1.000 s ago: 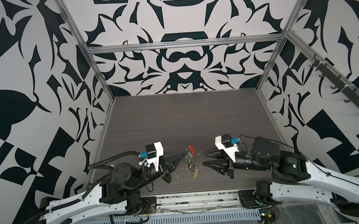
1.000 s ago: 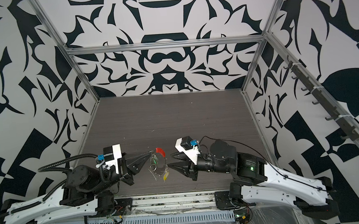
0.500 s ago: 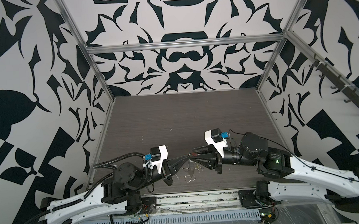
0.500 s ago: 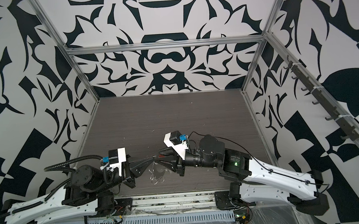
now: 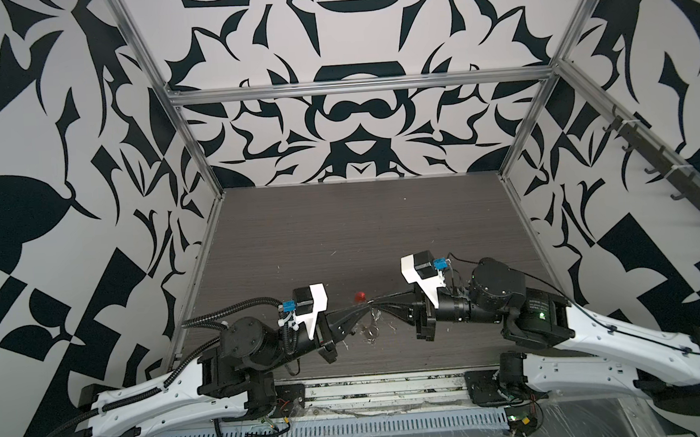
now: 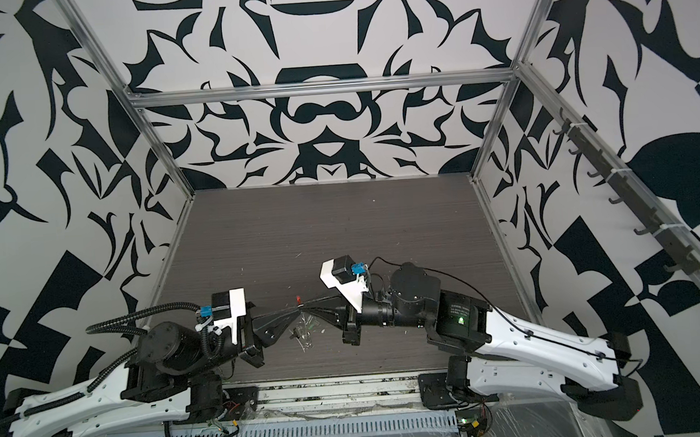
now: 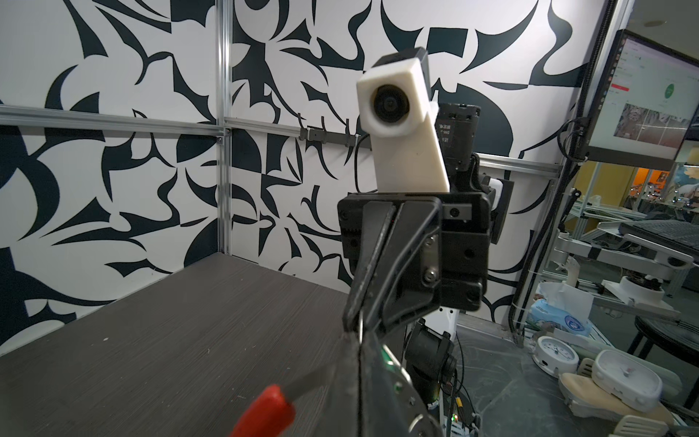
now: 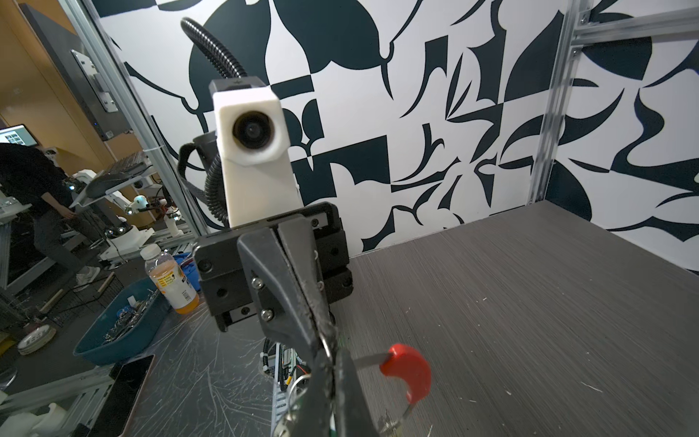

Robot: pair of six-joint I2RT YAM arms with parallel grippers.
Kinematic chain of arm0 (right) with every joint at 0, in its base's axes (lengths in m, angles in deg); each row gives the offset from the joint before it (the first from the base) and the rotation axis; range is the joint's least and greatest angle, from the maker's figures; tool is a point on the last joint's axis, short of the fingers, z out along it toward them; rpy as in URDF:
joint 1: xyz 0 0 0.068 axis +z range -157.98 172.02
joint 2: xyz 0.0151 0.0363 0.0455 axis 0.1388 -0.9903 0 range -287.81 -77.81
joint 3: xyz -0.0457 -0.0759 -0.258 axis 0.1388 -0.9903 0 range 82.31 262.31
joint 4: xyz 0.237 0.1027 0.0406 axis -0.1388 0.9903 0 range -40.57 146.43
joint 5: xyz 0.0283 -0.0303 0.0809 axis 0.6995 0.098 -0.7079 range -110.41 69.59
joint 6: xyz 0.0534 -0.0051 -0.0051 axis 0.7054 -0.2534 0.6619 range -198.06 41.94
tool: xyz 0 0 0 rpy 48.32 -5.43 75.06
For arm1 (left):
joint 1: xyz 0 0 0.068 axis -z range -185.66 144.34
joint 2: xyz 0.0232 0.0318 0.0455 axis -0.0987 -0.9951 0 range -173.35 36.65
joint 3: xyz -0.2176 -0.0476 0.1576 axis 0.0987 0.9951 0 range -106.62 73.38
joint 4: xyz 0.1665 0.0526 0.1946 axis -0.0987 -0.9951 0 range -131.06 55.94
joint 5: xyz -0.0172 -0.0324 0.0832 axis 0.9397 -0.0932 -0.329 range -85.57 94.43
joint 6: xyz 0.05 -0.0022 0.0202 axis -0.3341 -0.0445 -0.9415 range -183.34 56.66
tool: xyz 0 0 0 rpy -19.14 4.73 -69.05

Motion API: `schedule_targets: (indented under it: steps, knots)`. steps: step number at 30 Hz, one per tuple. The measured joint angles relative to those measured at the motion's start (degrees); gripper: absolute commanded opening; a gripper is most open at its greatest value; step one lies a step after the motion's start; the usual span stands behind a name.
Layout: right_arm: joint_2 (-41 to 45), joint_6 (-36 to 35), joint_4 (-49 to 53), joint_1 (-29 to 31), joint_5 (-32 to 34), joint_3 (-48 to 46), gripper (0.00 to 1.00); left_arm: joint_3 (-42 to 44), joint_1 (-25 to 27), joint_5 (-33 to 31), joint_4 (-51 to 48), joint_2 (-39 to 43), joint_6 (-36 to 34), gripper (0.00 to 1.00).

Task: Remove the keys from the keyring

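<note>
Right jaws: closing in from well apart, now pinching the keyring (image 5: pixel 360 297) wire tip to tip with the left jaws, which are still clamping the same hoop.
Keyring: hanging above the bench (image 5: pixel 340 228) between both arms.
Keys (image 6: pixel 305 332): dangling beneath, not yet off.
Reading: hoop probably being braced for opening.
Containers: none on the bench. Blue tub (image 8: pixel 121 321) sitting outside, holding metal bits.

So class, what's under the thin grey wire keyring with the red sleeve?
Small silver keys dangling over the dark table; left gripper and right gripper cover where they attach.
</note>
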Motion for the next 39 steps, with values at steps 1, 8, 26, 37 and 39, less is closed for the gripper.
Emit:
schedule_targets:
  steps: [1,8,26,37,39]
  knots:
    - [0.13,0.00,0.15,0.00,0.20,-0.02,0.00,0.00,0.00,0.02,0.04,-0.04,0.02,0.00]
    - [1.77,-0.57,7.98,0.11,2.82,0.96,0.00,-0.20,0.15,-1.33,-4.13,0.22,-0.02,0.31]
    - [-10.12,-11.54,42.62,-4.42,-7.74,25.00,0.00,-11.82,0.15,1.38,-23.02,-7.43,0.37,0.37]
    - [-12.35,-13.11,46.90,-4.42,-9.94,26.95,0.00,-14.32,0.07,4.72,-25.33,-9.90,-0.20,0.23]
    - [-12.37,-13.27,46.95,-4.42,-9.94,27.12,0.00,-14.53,-0.02,5.20,-25.51,-10.19,-0.17,0.18]
